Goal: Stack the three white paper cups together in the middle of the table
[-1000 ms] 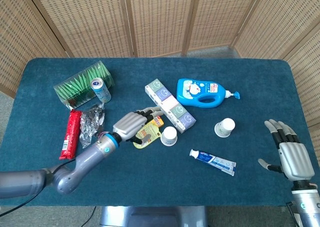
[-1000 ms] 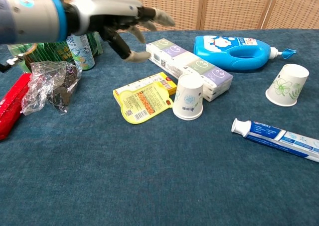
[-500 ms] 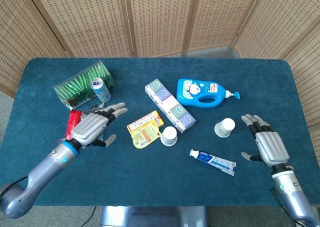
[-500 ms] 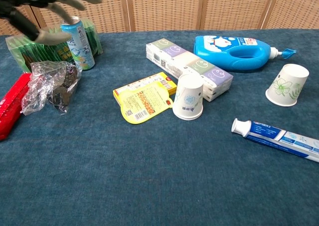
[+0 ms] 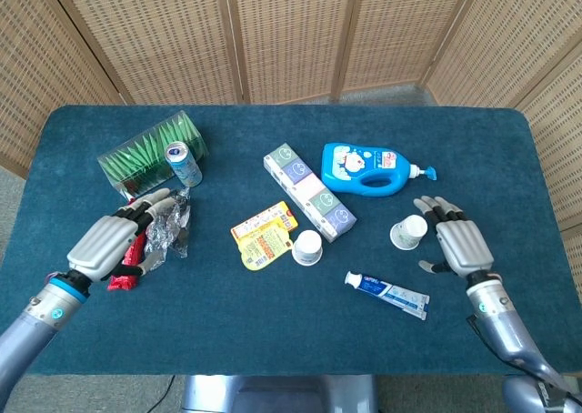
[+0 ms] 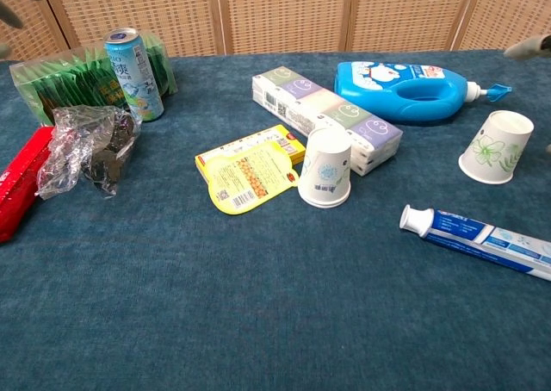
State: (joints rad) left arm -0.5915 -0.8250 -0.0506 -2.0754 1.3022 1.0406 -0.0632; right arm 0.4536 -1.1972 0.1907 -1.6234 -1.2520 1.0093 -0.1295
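Observation:
Two white paper cups show. One cup (image 5: 308, 246) (image 6: 325, 169) stands mouth down in the middle of the table, beside a yellow packet. The other cup (image 5: 408, 231) (image 6: 494, 147), printed with green leaves, sits further right and also seems mouth down. I see no third cup. My right hand (image 5: 459, 243) hovers open just right of that cup, fingers spread, not touching it; only a fingertip (image 6: 527, 48) of it enters the chest view. My left hand (image 5: 114, 240) is open at the far left over a red packet, holding nothing.
A blue detergent bottle (image 5: 364, 168) and a long tissue pack (image 5: 309, 192) lie behind the cups. A toothpaste tube (image 5: 386, 292) lies in front of the right cup. At the left are crumpled plastic (image 5: 168, 222), a red packet (image 6: 17, 184), a can (image 5: 183, 164) and a green pack (image 5: 145, 154).
My left hand has drawn back from the yellow packet to the far left, over the red packet. My right hand has come forward and inward to beside the right cup.

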